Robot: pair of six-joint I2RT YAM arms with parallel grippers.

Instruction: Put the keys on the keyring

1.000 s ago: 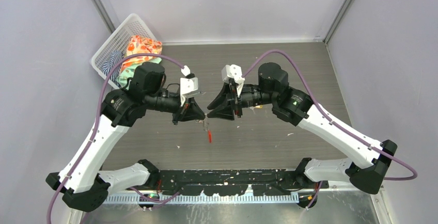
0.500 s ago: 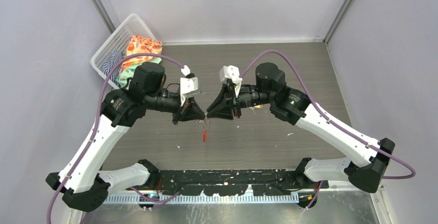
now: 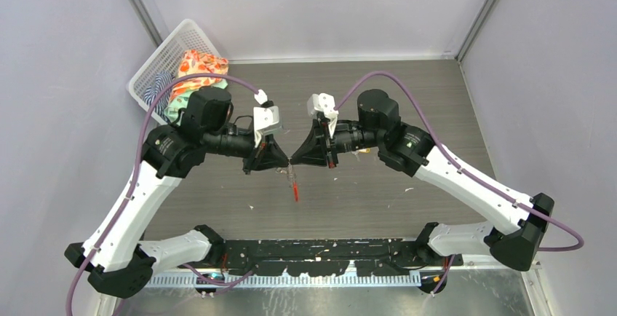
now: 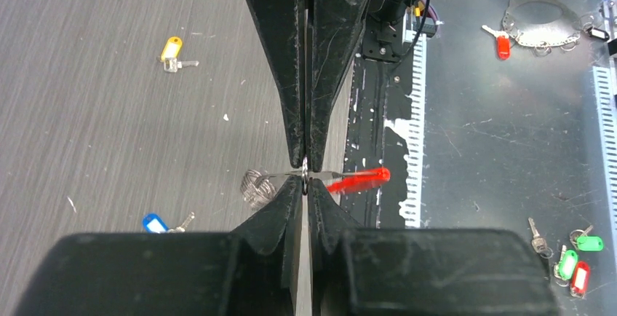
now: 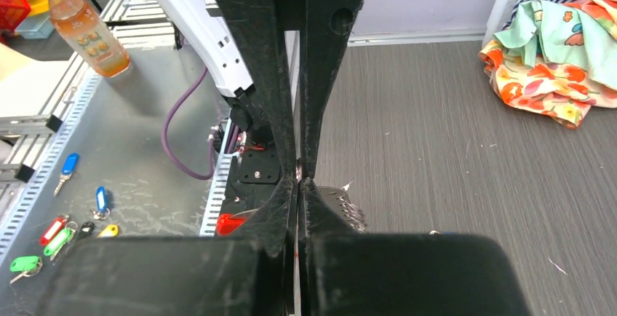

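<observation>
keyring (image 4: pixel 256 185): 1, aloft over desk (image 4: pixel 109 112), red tag (image 4: pixel 360 179) dangling | left pincer (image 4: pixel 305 187): 1, clamped on ring wire | right pincer (image 5: pixel 298 183): 1, closed, apparently on same ring | yellow key (image 4: pixel 173 52), blue key (image 4: pixel 156 223): 2, loose on desk | advice: steady coil, pry gently

Left arm (image 3: pixel 134 199): long links were cased in white shell; joint housings were black, with a rounded black motor block high up.
Right arm (image 3: pixel 473 188): same white-and-black build; a small green light showed on one dark joint.
Cables (image 3: pixel 149 119): purple, one per arm, each ran outside the casing up to the wrist.
Wrist mounts (image 3: pixel 266 119): white, blocky brackets.
Left gripper (image 4: pixel 305 183): black, matte; fingers tapered to thin wedges.
Right gripper (image 5: pixel 299 183): black wedge fingers, marked with fine pale scratches.
</observation>
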